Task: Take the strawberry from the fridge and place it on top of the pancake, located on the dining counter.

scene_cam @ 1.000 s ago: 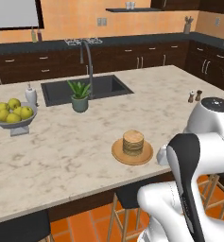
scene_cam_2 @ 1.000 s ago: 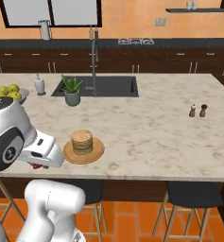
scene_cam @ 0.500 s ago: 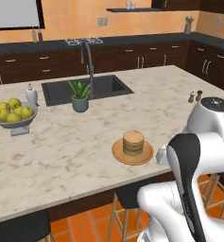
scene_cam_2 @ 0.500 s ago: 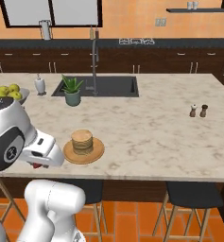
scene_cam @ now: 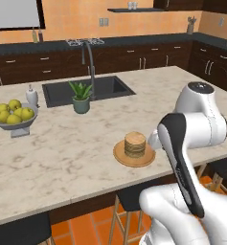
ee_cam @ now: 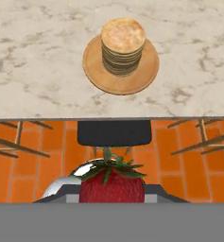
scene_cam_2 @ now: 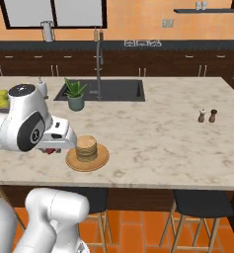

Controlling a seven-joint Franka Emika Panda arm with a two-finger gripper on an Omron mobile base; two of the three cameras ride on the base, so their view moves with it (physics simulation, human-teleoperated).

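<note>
Jaws: clamped on the strawberry (ee_cam: 112,183), which sits red with green leaves up at the bottom middle of the hand view.
Gripper: (scene_cam_2: 51,148) at left of centre in the right base view, just left of the plate, a bit of red showing under the white hand.
Pancake: (ee_cam: 123,46) a golden-brown stack on a round tan plate (ee_cam: 95,71), upper middle of the hand view; centre of the left base view (scene_cam: 135,144).
Dining counter: (scene_cam: 72,148) beige marbled stone; the plate lies near its front edge.
Sink: (scene_cam: 108,87) dark, inset, with a curved tap (scene_cam: 90,60), upper middle of the left base view.
Potted plant: (scene_cam: 81,97) just in front of the sink.
Fruit bowl: (scene_cam: 13,116) yellow-green fruit, far left.
Shakers: (scene_cam_2: 207,115) two, at right in the right base view.
Stool: (ee_cam: 114,133) dark seat below the counter edge, just above the strawberry in the hand view.
</note>
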